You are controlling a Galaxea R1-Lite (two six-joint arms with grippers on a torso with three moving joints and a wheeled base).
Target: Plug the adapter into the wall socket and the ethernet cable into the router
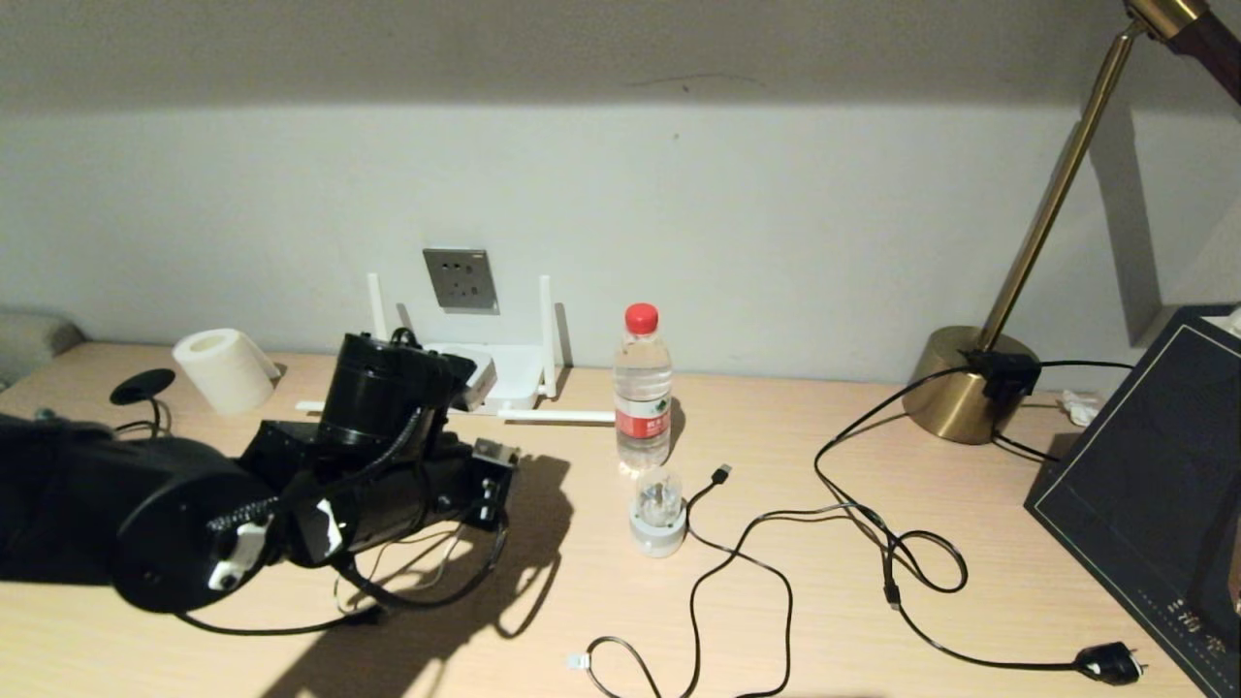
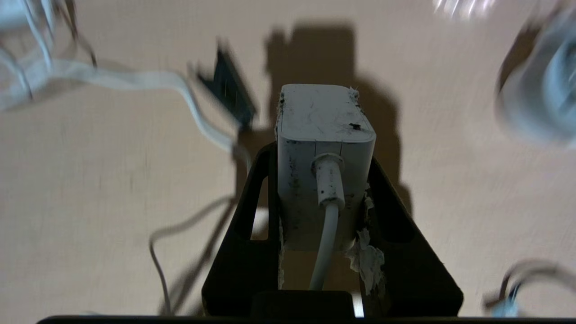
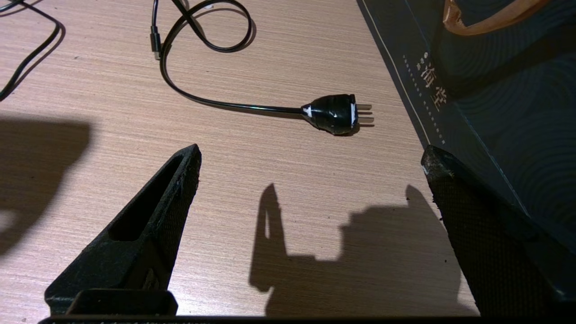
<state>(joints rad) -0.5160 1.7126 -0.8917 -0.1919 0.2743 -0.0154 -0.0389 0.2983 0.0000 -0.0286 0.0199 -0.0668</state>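
My left gripper (image 1: 493,477) hangs low over the table's left half, shut on the adapter (image 2: 324,112), a scuffed white cube. Its thin white cord (image 2: 326,243) runs back between the fingers. The grey wall socket (image 1: 460,279) sits on the wall behind and above the gripper. Under it lies the white router (image 1: 514,378) with upright antennas, partly hidden by my left arm. The ethernet cable's clear plug tip (image 1: 579,661) lies near the table's front edge. My right gripper (image 3: 311,152) is open over bare table at the right and holds nothing.
A water bottle (image 1: 643,388) and a round white-and-clear gadget (image 1: 658,514) stand mid-table. Loose black cables cross the right half, with a USB tip (image 1: 721,474) and a mains plug (image 3: 335,113). A brass lamp base (image 1: 960,383), dark box (image 1: 1154,485) and paper roll (image 1: 225,368) line the edges.
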